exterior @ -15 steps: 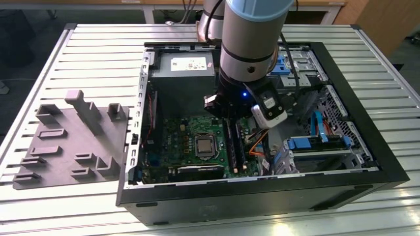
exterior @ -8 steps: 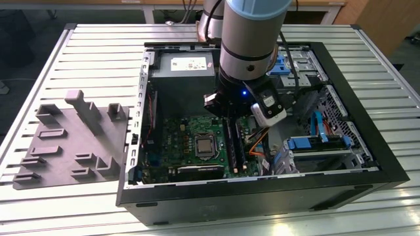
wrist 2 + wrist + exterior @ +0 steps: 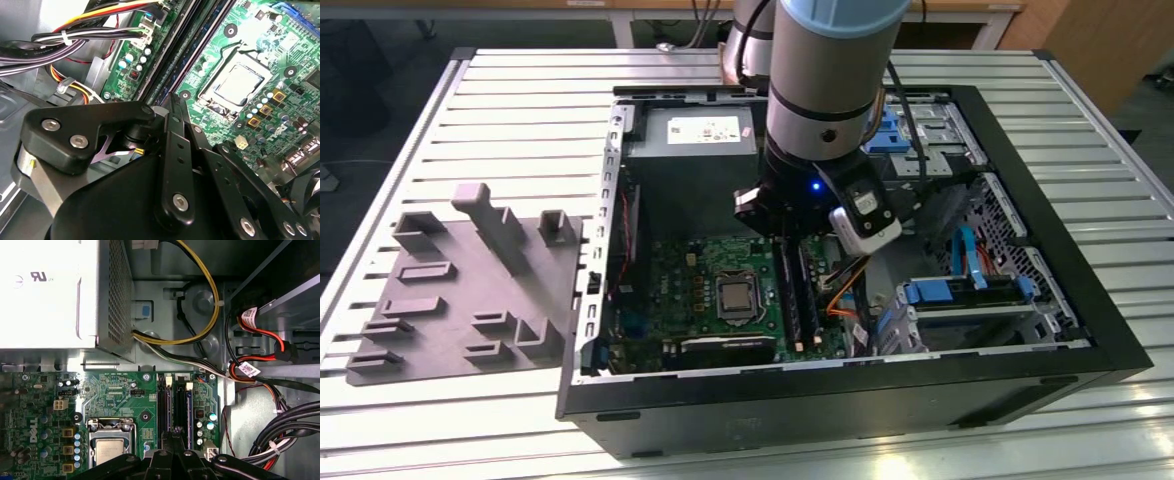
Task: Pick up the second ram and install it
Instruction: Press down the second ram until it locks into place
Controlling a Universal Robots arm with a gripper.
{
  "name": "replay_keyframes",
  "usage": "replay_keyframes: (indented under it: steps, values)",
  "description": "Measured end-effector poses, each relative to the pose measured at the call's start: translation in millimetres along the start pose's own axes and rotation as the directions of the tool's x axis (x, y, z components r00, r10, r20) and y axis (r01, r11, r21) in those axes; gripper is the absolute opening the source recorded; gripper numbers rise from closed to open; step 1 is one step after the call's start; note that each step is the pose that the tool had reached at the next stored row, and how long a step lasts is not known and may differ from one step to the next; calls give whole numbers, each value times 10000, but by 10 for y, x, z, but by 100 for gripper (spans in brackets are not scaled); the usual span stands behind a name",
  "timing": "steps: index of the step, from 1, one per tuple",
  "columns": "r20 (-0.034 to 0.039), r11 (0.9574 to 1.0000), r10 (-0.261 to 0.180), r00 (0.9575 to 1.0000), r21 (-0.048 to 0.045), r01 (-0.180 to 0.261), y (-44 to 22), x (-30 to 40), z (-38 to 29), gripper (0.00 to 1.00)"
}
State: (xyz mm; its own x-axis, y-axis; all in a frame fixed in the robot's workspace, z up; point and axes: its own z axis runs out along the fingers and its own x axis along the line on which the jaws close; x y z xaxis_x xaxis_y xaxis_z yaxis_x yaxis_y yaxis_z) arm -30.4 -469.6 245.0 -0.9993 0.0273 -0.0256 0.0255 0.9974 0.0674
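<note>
Workshop, slatted metal bench (image 3: 520,90), open computer case (image 3: 1067,330)

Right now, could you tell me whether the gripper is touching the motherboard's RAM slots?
Cannot tell. In the first wrist view the gripper overlaps the RAM slots, hiding any contact or gap; the exterior view shows it low over them.

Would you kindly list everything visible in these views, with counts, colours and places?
Computer case: one, black, open, on the slatted table.
Motherboard: one, green, on the case floor.
Processor socket: one, silver, mid-board.
Memory slots: several, black, beside the socket, under the tool.
Power supply: one, grey, at the case's far end.
Fixture tray: one, grey, at the exterior view's left.
Cables: several, yellow, black, red.
Arm: one, grey.
Tool: one, black, over the slots.
</note>
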Motion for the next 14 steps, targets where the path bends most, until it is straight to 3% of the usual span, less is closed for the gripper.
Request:
replay_keyframes:
  steps: [14]
  values:
    - [9, 9999, 130, 9999, 2, -130, 45, 5, 15, 11]
